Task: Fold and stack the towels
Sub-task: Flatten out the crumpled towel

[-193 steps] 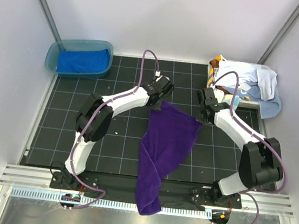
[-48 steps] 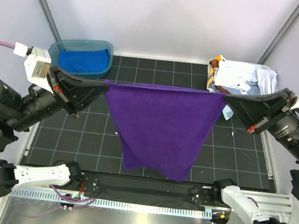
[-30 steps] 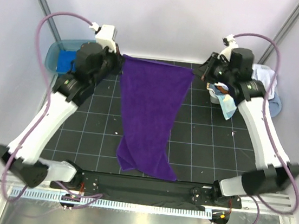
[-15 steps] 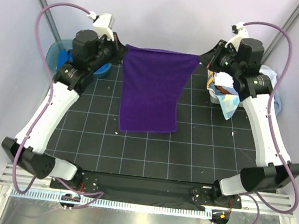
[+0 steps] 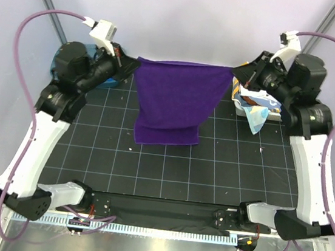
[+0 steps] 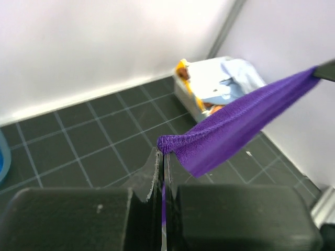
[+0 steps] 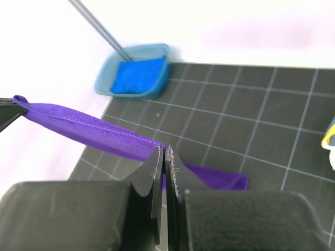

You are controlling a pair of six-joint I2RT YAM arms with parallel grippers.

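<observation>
Now I hold the purple towel (image 5: 173, 102) stretched between both arms above the far half of the worktop (image 5: 241, 171); its lower end appears to double over onto the surface. The left gripper (image 5: 131, 66) and right gripper (image 5: 238, 70) are each pressed together on one top corner, pinching the hem. I judge the cloth soft, light and limp, creasing wherever it lands. Corners and hems offer the surest hold; a mid-cloth pinch would bunch it.

Taut purple towel (image 5: 177, 96) blocks mid-table — near mat (image 5: 167, 174) open.
</observation>
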